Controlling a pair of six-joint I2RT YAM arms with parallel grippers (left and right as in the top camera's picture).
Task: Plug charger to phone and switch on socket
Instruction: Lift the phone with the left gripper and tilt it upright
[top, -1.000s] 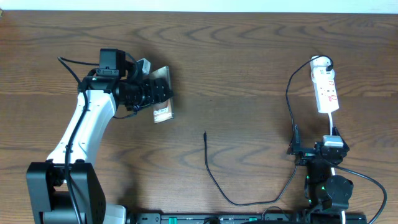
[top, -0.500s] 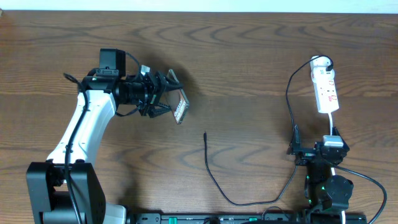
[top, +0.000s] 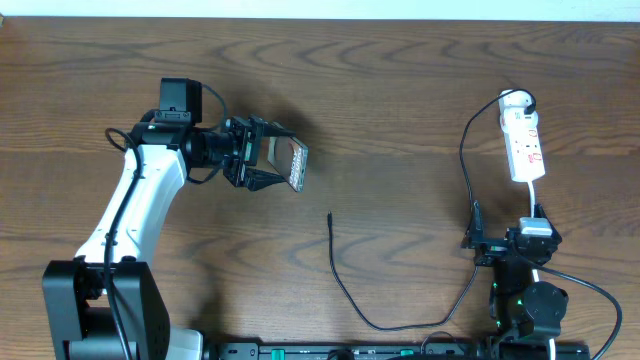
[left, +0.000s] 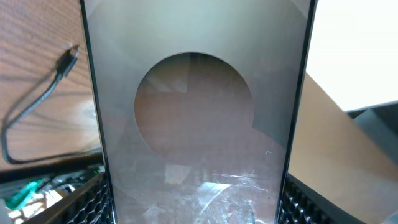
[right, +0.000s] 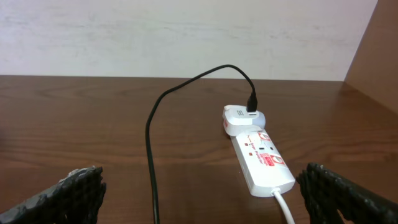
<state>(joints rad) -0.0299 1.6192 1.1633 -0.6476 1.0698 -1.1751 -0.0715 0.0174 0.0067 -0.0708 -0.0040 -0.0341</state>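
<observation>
While my left gripper (top: 278, 160) was clenched on the phone (top: 297, 168), I recorded the phone as held up and tilted over the left-centre of the counter. Its silvery-grey side filled the left wrist view. I could not confirm from either view which end carries the charging port.

Charger (top: 345, 290): the plug tip (top: 330, 214) lay on the counter near the centre. It was apart from the phone, toward the front edge and a little toward the right edge. The last stretch of cable behind the tip ran roughly front-to-back, with the tip pointing at the far edge. From there the cable looped along the front edge, then climbed the right side to the adapter at the far end of the socket (top: 523, 138).

Socket: it lay lengthwise near the far right corner and appeared untouched.

Right gripper (right: 200, 177): released, fingers spread, holding nothing. It sat near the front right corner and faced the socket.

Finding: the left arm was nearer the plug tip but occupied. The right arm was free, nearer the socket and well apart from the tip. In my judgement, the right arm would have to fetch the tip and line it up with the phone's port.
</observation>
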